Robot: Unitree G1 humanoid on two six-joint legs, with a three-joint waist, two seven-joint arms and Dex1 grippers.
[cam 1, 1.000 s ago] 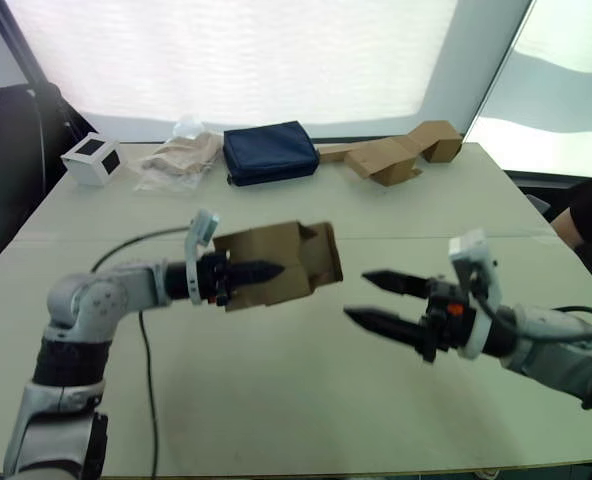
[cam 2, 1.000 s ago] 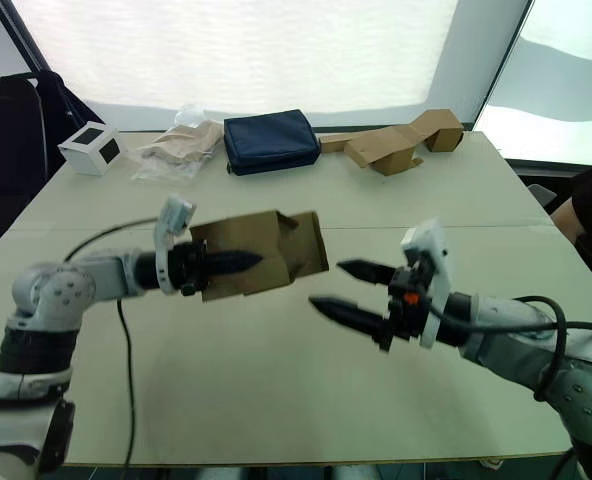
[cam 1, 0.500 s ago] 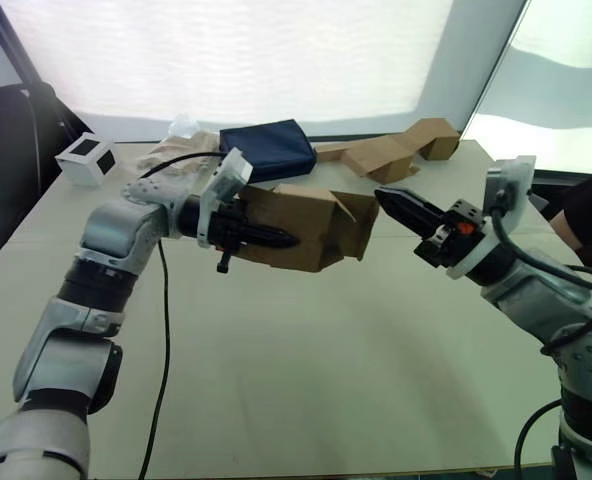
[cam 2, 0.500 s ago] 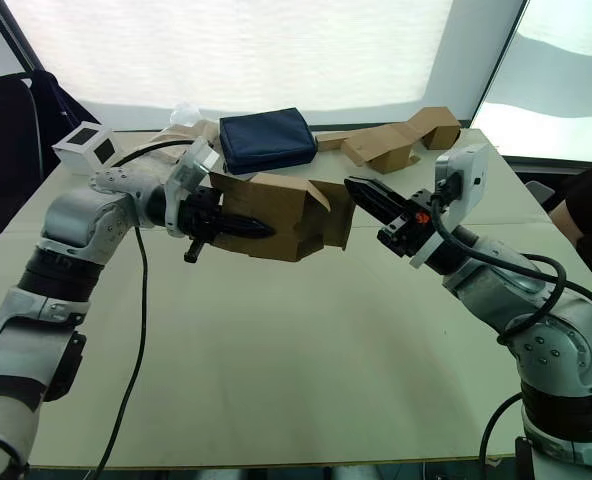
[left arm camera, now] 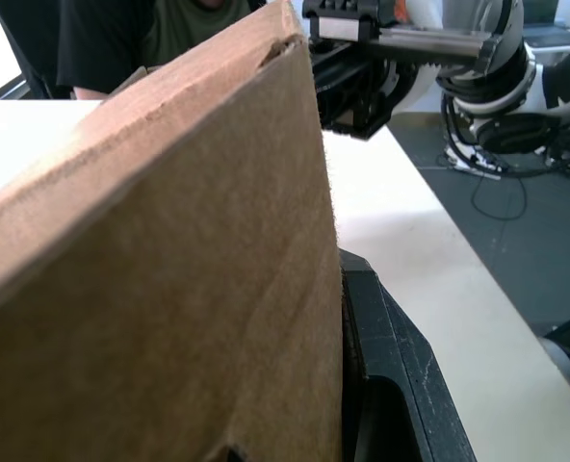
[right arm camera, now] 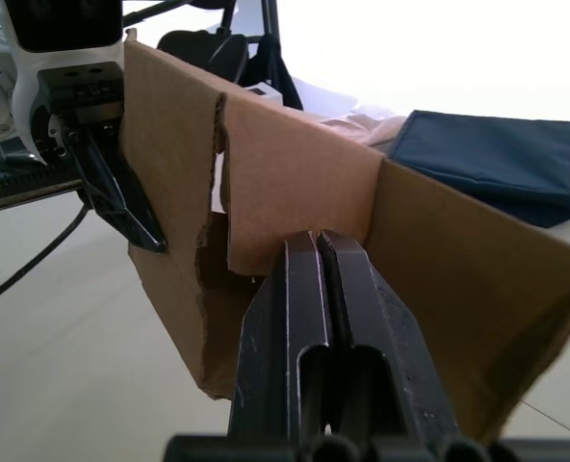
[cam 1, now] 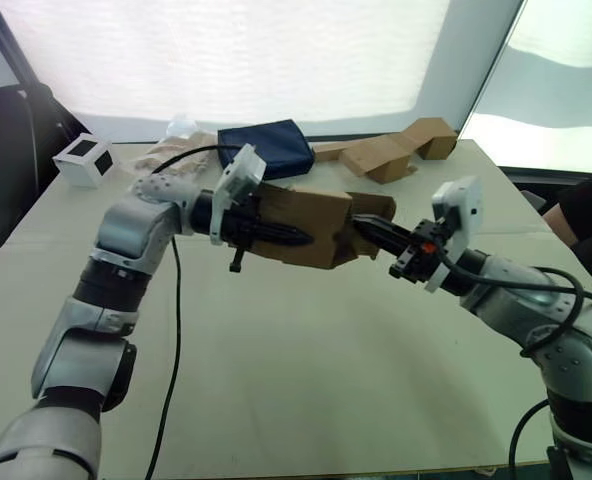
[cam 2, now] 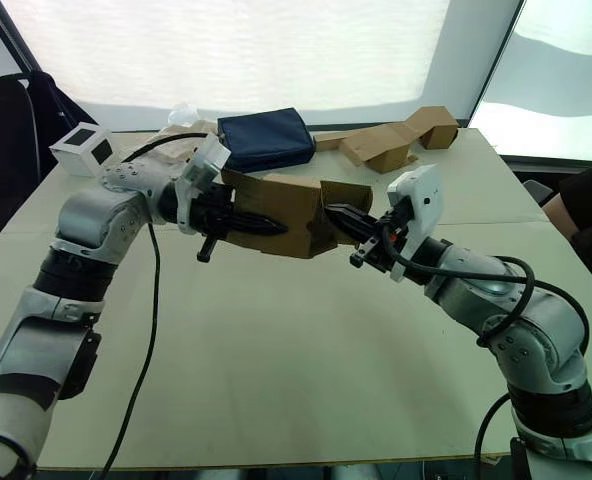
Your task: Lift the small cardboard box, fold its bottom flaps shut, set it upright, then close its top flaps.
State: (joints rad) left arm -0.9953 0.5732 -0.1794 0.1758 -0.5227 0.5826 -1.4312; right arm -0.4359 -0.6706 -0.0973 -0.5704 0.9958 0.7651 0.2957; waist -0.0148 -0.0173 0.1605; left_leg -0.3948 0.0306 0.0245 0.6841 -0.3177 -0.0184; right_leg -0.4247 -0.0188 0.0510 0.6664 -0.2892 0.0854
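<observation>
- The tabletop [cam 1: 306, 380] carries a navy pouch [cam 1: 271, 150], a longer bent cardboard piece [cam 1: 391, 153] and a white cube [cam 1: 86, 160] along its far edge.
- The small cardboard box [cam 1: 306, 228] is held in the air above the tabletop's middle, lying on its side between the two arms.
- The left end effector [cam 1: 276, 233] is clamped on the box's wall, one finger [left arm camera: 391, 356] outside it.
- The right end effector [right arm camera: 321, 260], fingers pressed together, pokes into the box's open end among its flaps [right arm camera: 458, 318].

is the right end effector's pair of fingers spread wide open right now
No, in the right wrist view the right end effector has its two fingers pressed together, poking into the small cardboard box.
</observation>
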